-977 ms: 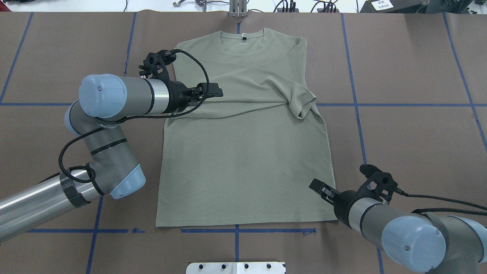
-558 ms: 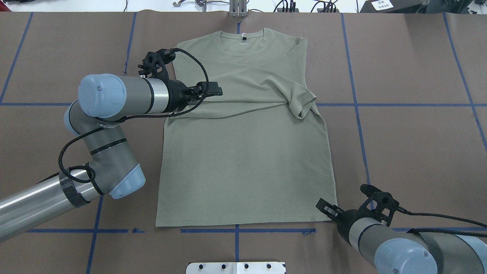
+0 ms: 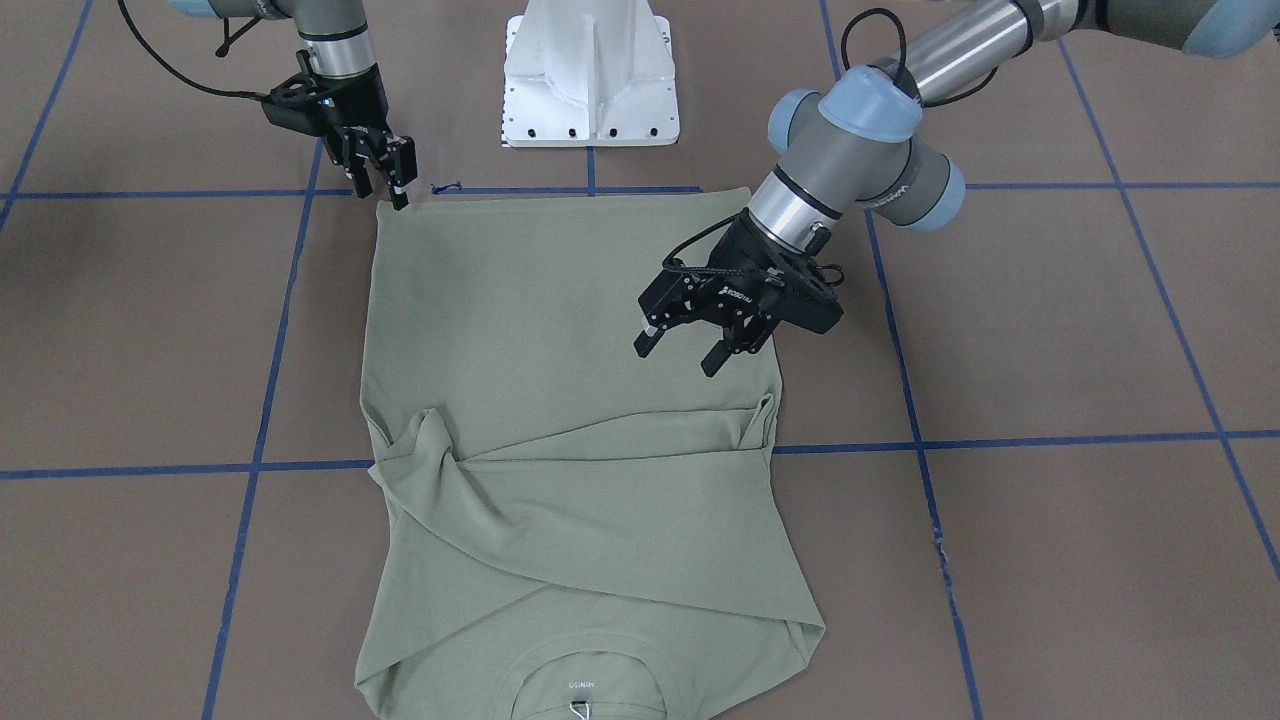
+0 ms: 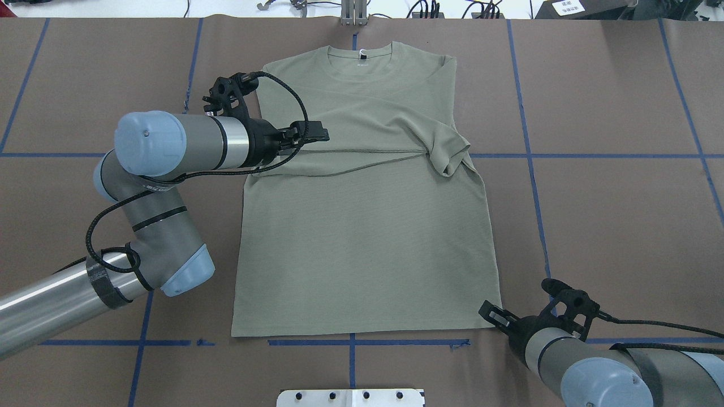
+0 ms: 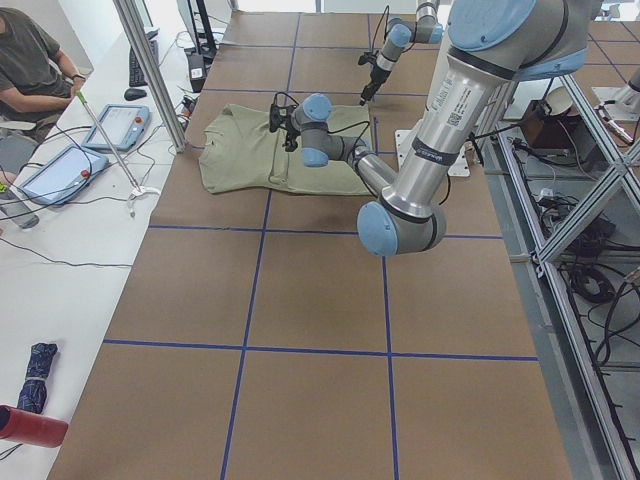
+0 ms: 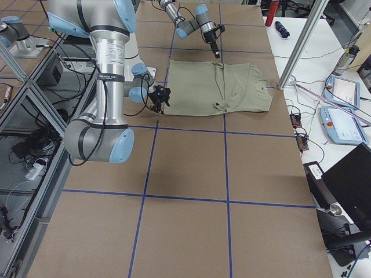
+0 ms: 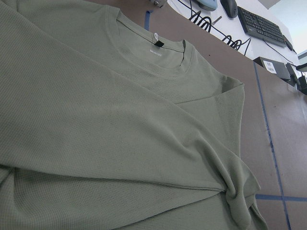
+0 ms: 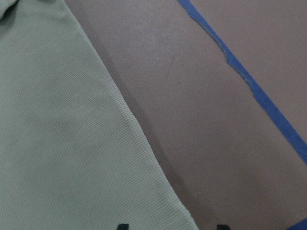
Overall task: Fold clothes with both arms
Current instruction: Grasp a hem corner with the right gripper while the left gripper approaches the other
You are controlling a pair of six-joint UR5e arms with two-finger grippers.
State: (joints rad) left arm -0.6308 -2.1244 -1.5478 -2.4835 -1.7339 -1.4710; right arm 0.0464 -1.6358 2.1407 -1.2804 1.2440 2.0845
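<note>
Reaching in from the left, the left arm (image 4: 169,141) holds the left tool (image 4: 314,134) over the left side of the shirt (image 4: 362,243), at chest level and just above the folded sleeves (image 4: 339,161). Its two fingers stand well apart with nothing between them. In the front-facing view they hang clear of the cloth, tips pointing down at it.

The shirt, pale sage green, lies flat in the middle of the counter (image 4: 622,226), which is covered in brown paper marked with blue tape lines (image 4: 594,155). Its collar (image 4: 390,53) is at the far side and carries a black neck label (image 4: 362,55). The hem (image 4: 362,332) runs just beside a tape line on the near side. Both sleeves are folded in across the chest, forming a long band of cloth from the left edge to the right. The band ends in a bunched fold (image 4: 449,152) at the right edge of the body. On the near side of that band the body lies smooth.

At the near right corner of the hem sits the right tool (image 4: 491,312), on the right arm (image 4: 599,373), which enters low from the near right. Its fingers are apart and have hold of nothing. The right wrist view shows two black fingertips (image 8: 123,226) on either side of the shirt's right edge, one over cloth and the other over bare counter. I cannot tell whether the tips touch down.
</note>
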